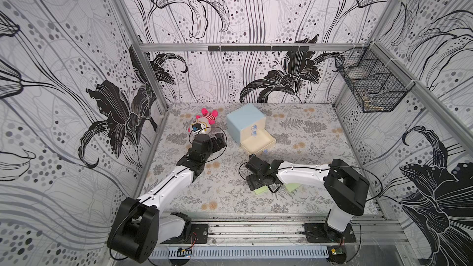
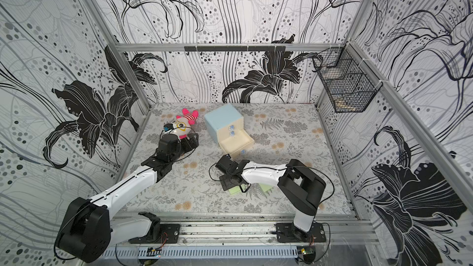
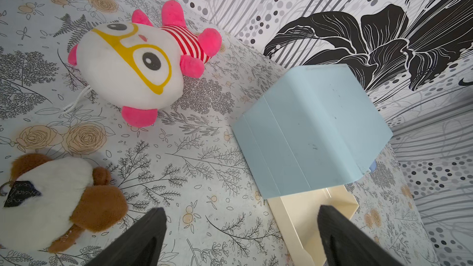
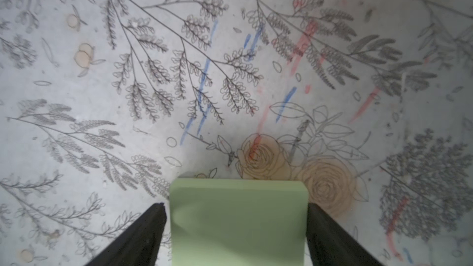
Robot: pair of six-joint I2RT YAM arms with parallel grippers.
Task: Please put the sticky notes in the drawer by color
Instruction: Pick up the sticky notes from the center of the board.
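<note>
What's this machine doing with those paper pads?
It is filing them by color in a chest. The right gripper straddles a green pad on the table, jaws at its sides; whether it grips, I cannot tell. A second green pad lies beside it. The bottom drawer stands open. The left gripper hovers open near the chest.

I saw one light green pad (image 4: 238, 221) flat on the bench (image 1: 307, 149), second green pad (image 1: 294, 187) near it; pale-blue chest (image 1: 242, 121) upright, bottom drawer (image 1: 258, 143) pulled open.

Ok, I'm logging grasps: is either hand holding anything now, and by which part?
Left hand is open and empty. Right hand straddles the light green square paper sticky-note pad, fingers at its opposite side edges; whether they grip it cannot be told.
</note>
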